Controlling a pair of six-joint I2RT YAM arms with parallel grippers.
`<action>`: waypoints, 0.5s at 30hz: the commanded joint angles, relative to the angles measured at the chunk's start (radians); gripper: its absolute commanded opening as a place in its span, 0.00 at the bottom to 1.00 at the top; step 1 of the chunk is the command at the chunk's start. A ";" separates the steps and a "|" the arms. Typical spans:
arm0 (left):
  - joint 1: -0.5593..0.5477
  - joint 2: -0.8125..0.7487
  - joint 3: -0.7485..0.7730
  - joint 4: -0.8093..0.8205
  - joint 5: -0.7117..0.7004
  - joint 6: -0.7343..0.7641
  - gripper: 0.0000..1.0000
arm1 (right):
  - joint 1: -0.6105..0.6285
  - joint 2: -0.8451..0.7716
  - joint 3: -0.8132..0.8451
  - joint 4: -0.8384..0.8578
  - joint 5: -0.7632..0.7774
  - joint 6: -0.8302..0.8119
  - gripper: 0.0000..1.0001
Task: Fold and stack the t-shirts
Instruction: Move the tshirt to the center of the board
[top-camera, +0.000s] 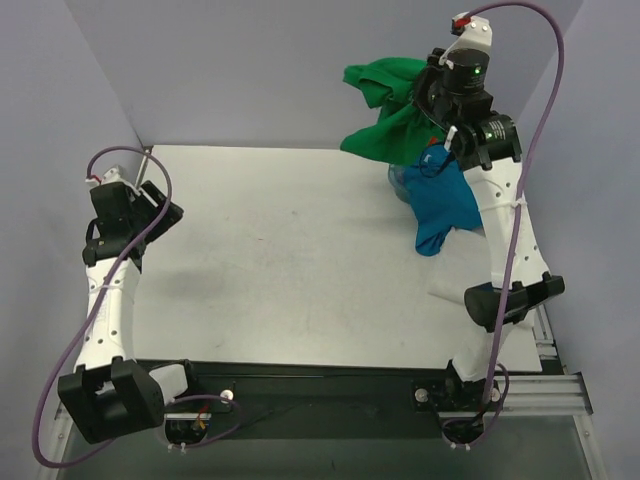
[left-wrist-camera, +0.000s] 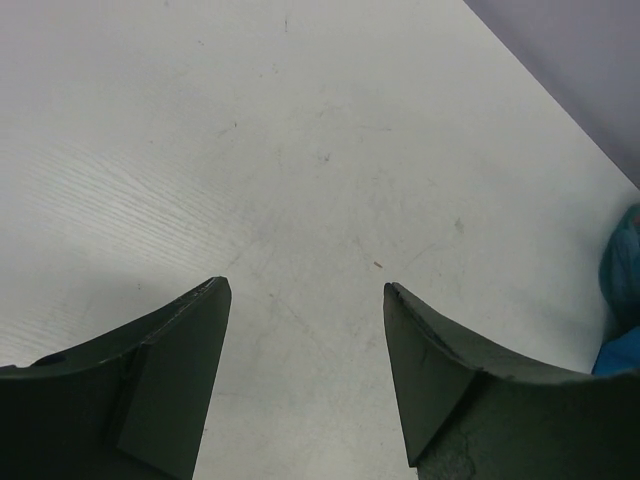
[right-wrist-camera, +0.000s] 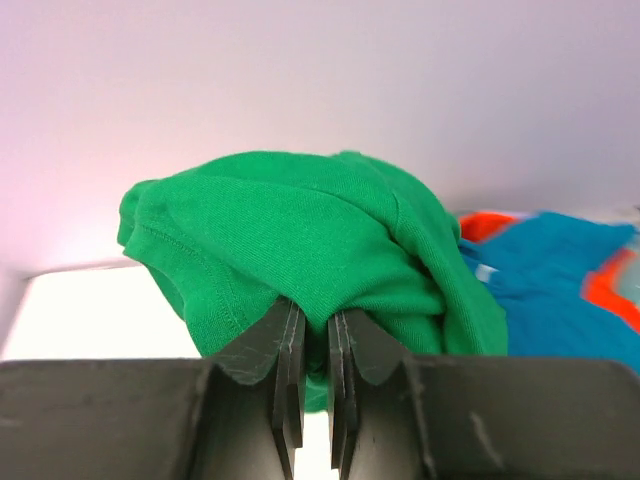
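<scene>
Jaws of right gripper (right-wrist-camera: 314, 312) clamp soft, bunched green shirt (right-wrist-camera: 300, 230) at one o'clock; blue shirt (top-camera: 445, 200) trails toward six; left gripper (left-wrist-camera: 305, 285) wide, empty.

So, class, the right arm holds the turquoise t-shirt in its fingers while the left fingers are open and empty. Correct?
No. The right wrist view shows the right fingers shut on the green t-shirt; the turquoise t-shirt lies beside it, outside their grip. The left fingers are open and empty.

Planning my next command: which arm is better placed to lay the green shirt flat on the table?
Right. The right gripper is shut on the green shirt, holding it raised. The left gripper is open over bare table, away from it.
</scene>
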 joint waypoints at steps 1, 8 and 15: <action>0.006 -0.076 -0.012 -0.008 -0.024 -0.007 0.73 | 0.051 -0.036 0.052 0.088 -0.139 0.028 0.00; 0.006 -0.174 -0.035 -0.066 -0.049 -0.015 0.73 | 0.149 -0.072 -0.030 0.120 -0.380 0.212 0.00; -0.045 -0.214 -0.041 -0.161 -0.104 -0.010 0.71 | 0.070 -0.049 -0.531 -0.151 -0.387 0.191 0.87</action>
